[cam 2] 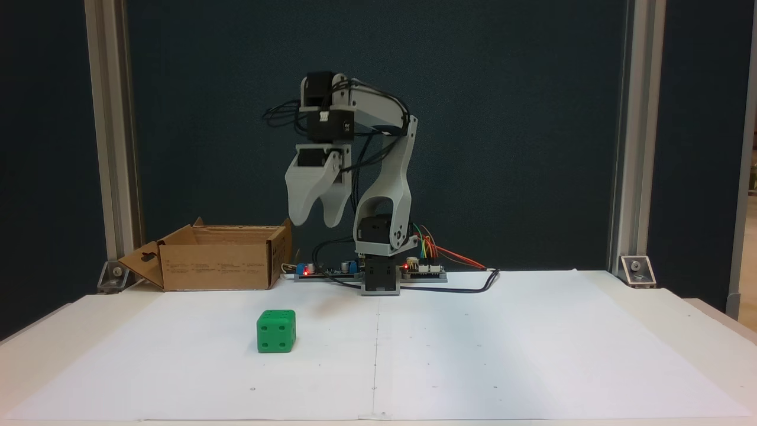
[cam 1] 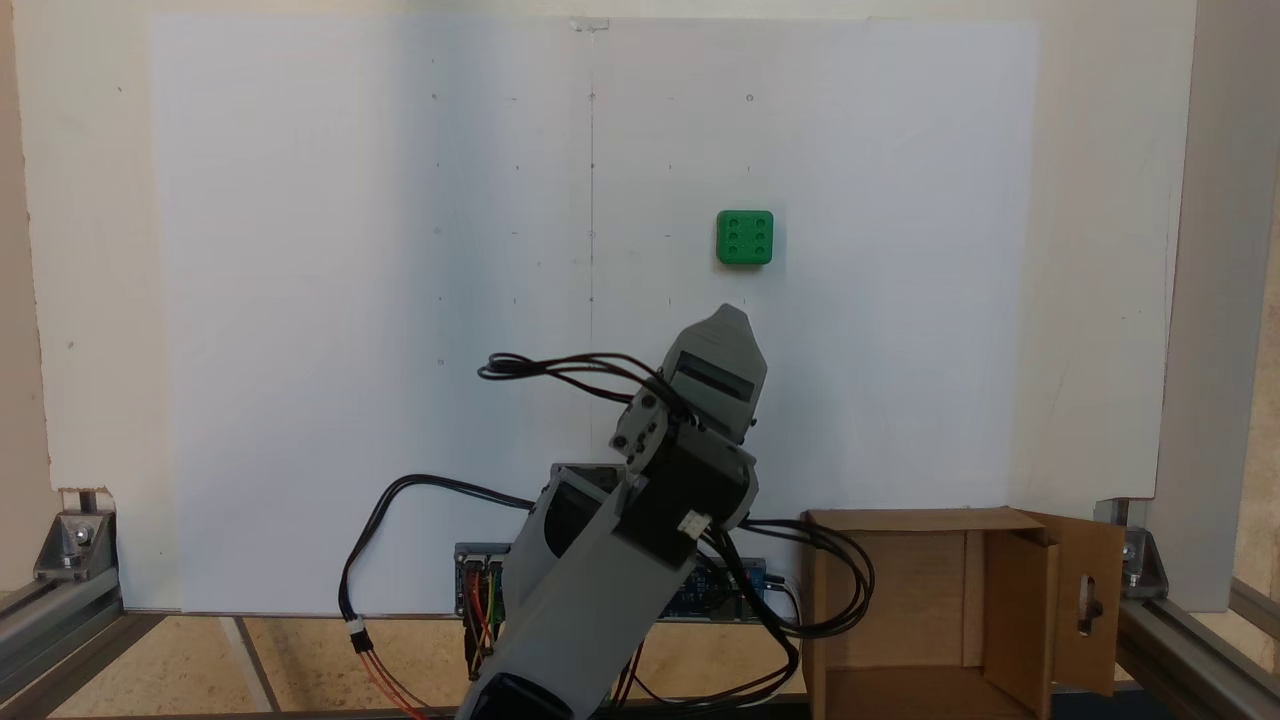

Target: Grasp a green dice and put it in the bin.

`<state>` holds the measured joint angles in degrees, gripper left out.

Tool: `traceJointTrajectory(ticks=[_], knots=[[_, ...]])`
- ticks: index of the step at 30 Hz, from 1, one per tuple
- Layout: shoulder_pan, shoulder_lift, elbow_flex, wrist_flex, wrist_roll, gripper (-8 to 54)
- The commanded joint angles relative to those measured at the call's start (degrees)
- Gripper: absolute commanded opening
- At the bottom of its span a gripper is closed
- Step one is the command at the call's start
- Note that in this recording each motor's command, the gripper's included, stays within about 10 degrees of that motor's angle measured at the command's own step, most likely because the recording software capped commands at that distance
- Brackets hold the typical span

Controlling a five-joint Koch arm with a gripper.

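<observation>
Barely begun: nothing was grasped and the bin was empty as far as could be seen.

The gripper (cam 2: 316,223) hung high with its jaws slightly spread and nothing between them. The dice (cam 2: 276,331) sat on the white sheet (cam 2: 473,355) well below and ahead of the jaws, untouched. The bin (cam 2: 216,265) stood off to one side of them. Reach, grasp, carry and drop all remained.

We see white paper sheets (cam 2: 473,355) covering the tabletop (cam 2: 698,331), meeting at a centre seam. Circuit boards (cam 2: 423,271) with coloured wires (cam 2: 449,254) sit at the far edge, metal posts (cam 2: 624,136) at its corners, before a dark backdrop (cam 2: 520,118).
</observation>
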<state>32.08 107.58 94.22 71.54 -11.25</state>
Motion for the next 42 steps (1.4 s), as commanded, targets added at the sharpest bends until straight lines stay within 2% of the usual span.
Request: traceJointTrajectory(ticks=[1, 7, 11, 24, 42], knots=[[0.1, -0.6, -2.9, -3.1, -7.3, 45.4], [-0.2, -2.8, -2.9, -9.9, -17.8, 45.4], [-1.0, -3.7, -2.9, -10.6, -20.9, 45.4], [-2.6, -12.5, -2.9, -16.9, -23.5, 45.3], [-2.5, -19.9, -3.7, -24.7, -25.6, 44.7]])
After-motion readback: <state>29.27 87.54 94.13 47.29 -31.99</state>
